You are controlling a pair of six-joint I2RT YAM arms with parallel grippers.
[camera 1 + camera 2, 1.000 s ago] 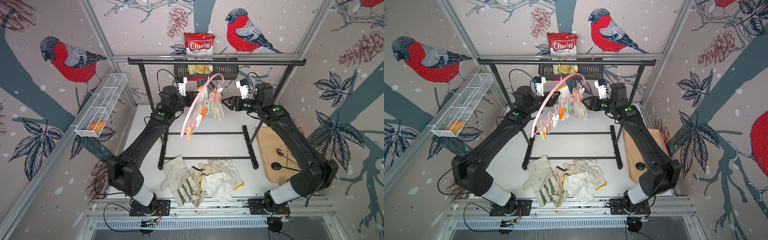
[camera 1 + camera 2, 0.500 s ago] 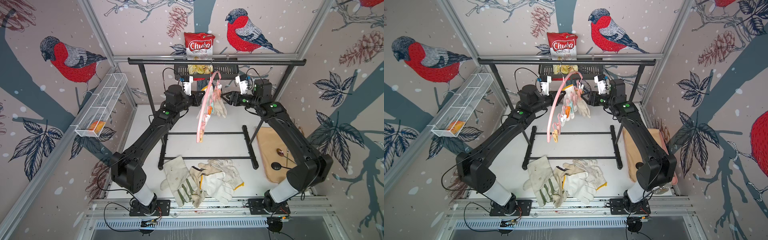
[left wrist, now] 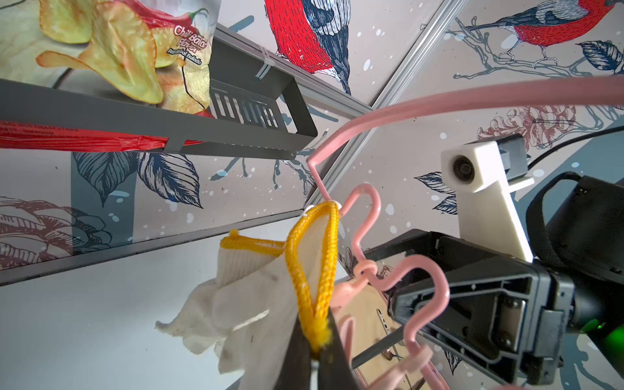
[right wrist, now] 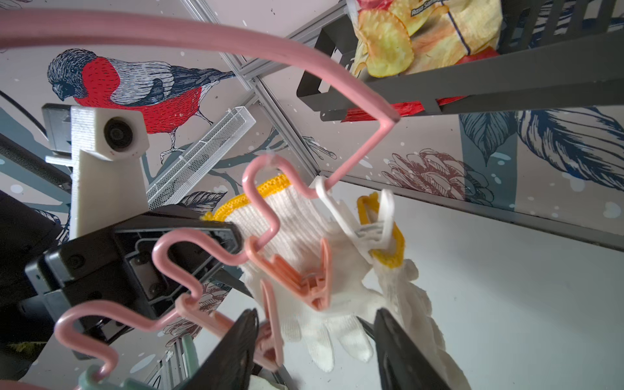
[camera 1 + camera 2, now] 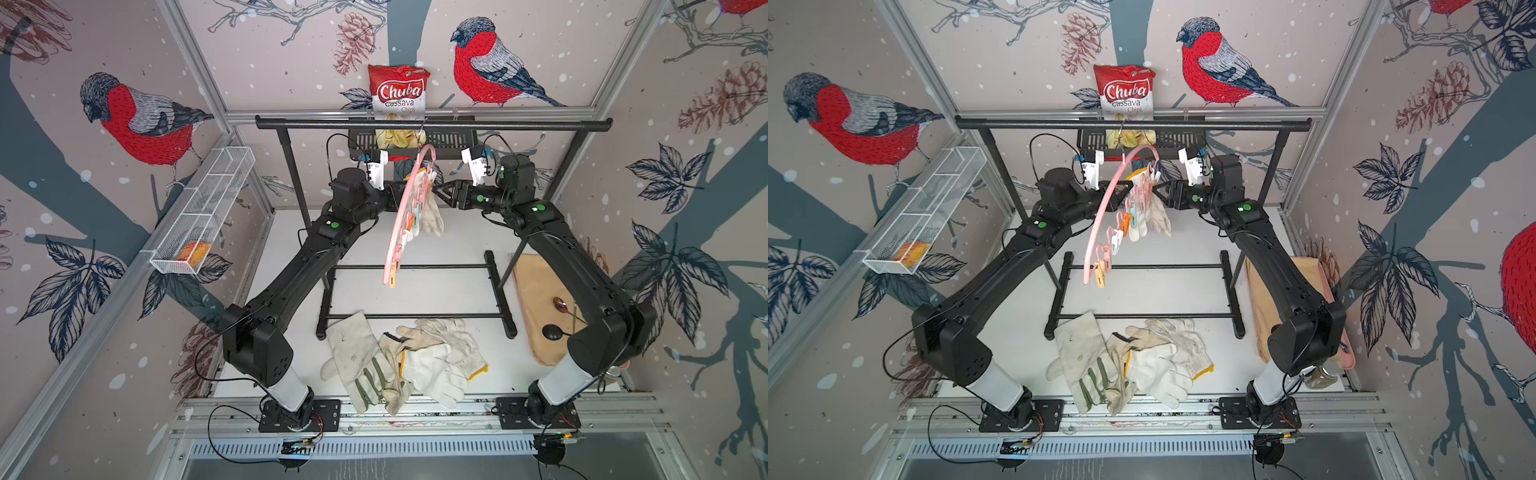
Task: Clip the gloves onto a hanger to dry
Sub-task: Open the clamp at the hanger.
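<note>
While one glove (image 4: pixel 408 297) hangs clipped on the hanger (image 5: pixel 1096 222), the left pincer (image 3: pixel 315 354) clamps a second glove (image 3: pixel 293 266), the right pincer (image 4: pixel 314 324) gapes; more gloves (image 5: pixel 432 370) lie at the front of the worktop (image 5: pixel 415 291).

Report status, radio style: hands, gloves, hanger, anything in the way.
Left hand shut on a yellow-cuffed glove. Right hand open beside a pink clothespin. Second glove clipped on the hanger, the pile on the table. Nothing blocking.

Black garment rack (image 5: pixel 432 124) stands on white surface (image 5: pixel 457 249). Chuba cassava chips bag (image 5: pixel 398 93) sits in black slotted shelf (image 5: pixel 451 141) behind the top bar. White wire basket (image 5: pixel 208 208) on left wall, orange item (image 5: pixel 192 251) inside. Tan board (image 5: pixel 536 299) at right carries a spoon (image 5: pixel 562 305).
</note>
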